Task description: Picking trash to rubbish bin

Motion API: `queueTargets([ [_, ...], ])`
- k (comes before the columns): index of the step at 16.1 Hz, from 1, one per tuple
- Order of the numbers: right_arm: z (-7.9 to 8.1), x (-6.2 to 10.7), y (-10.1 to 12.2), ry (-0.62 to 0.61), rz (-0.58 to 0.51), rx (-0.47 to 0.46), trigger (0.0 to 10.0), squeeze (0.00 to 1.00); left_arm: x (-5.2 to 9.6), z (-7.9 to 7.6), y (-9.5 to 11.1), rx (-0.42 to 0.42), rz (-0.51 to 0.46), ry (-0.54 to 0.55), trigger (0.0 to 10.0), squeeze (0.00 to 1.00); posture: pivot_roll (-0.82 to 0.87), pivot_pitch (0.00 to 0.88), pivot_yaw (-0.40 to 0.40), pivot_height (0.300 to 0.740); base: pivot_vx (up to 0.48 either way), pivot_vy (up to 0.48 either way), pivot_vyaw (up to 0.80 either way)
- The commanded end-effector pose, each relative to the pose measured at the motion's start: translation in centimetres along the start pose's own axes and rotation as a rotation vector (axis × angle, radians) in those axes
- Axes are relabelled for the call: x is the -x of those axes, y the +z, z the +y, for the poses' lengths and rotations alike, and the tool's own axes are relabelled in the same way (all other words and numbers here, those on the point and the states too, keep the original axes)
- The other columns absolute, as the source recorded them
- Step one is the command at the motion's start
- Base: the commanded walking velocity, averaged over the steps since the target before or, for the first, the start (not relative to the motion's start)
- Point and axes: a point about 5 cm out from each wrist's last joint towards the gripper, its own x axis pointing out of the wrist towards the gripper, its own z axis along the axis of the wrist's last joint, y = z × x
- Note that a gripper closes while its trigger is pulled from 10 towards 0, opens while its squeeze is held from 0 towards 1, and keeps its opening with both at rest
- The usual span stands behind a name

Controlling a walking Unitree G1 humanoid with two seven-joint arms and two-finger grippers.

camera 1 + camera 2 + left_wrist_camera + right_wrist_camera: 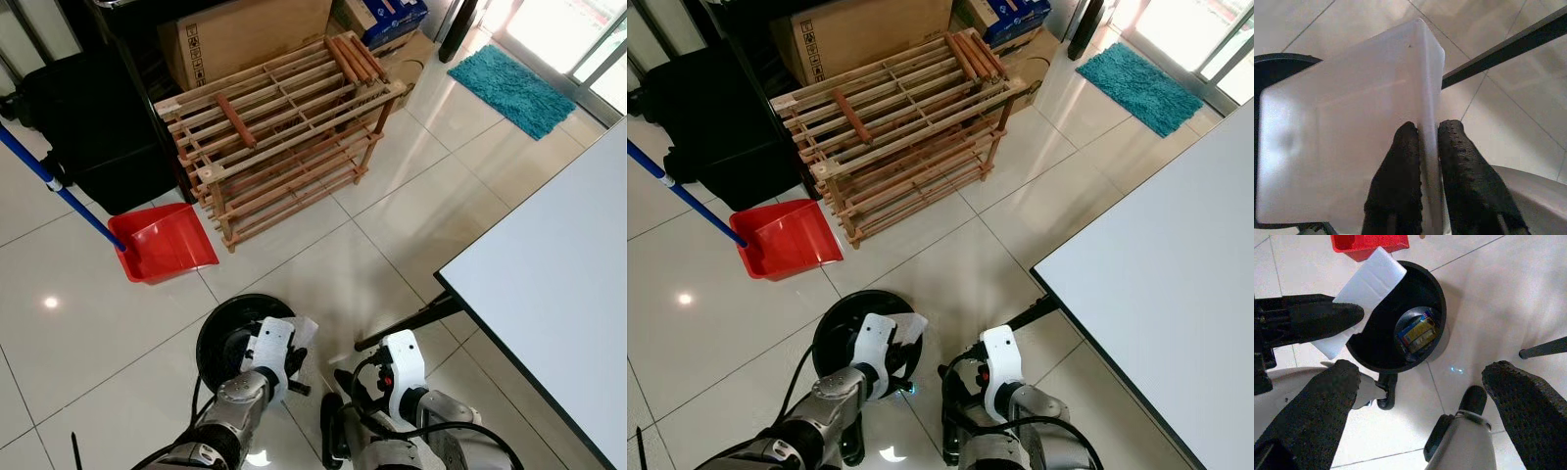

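left gripper (pixel 292 360) low over black bin's (pixel 217 333) rim, translucent white plastic container in its fingers | right gripper (pixel 343 387) just beside it, over tile | red dustpan (pixel 163 242) and wooden rack (pixel 279 127) beyond the bin

Printing on the cardboard box (pixel 245 34) and blue carton (pixel 392 15) is too small to read
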Motion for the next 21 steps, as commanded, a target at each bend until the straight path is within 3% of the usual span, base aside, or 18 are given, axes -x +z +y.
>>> queueTargets([
  [1,-0.1,0.3,-0.8,-0.011,0.032,-0.013,10.0,0.0,0.0,-0.4,-0.7,-0.005,0.032,-0.008,10.0,1.0,-0.18,0.345,-0.099,0.74,0.0,0.0,0.0],
  [9,0.4,0.0,-0.6,0.005,0.031,-0.021,10.0,0.0,0.0,-0.1,-0.5,-0.012,0.031,0.003,10.0,1.0,-0.17,0.342,-0.098,0.74,0.0,0.0,0.0],
  [10,0.4,0.0,-0.6,0.005,0.031,-0.021,10.0,0.0,0.0,-0.1,-0.4,-0.022,0.029,0.013,10.0,0.33,-0.17,0.338,-0.097,0.74,0.0,0.0,0.0],
  [11,0.4,-0.1,-0.6,0.004,0.03,-0.023,10.0,0.0,0.0,0.1,-0.4,-0.031,0.026,0.026,10.0,0.0,-0.16,0.338,-0.096,0.74,0.0,0.0,0.0],
  [15,0.0,-0.6,-0.6,-0.027,0.031,-0.016,10.0,0.0,0.2,1.1,0.2,-0.027,0.01,0.07,10.0,0.0,-0.14,0.315,-0.087,0.74,0.0,0.0,0.0],
  [17,-2.2,-1.0,-0.9,-0.176,0.028,-0.044,10.0,0.0,1.1,4.0,0.7,-0.024,-0.021,0.165,10.0,0.0,-0.1,0.261,-0.07,0.74,0.0,0.0,0.0],
  [21,-4.2,-1.2,-1.6,-0.314,0.075,0.036,10.0,0.0,3.1,7.4,-0.8,-0.038,0.003,0.278,10.0,0.0,-0.05,0.183,-0.055,0.74,0.0,0.0,0.0],
])
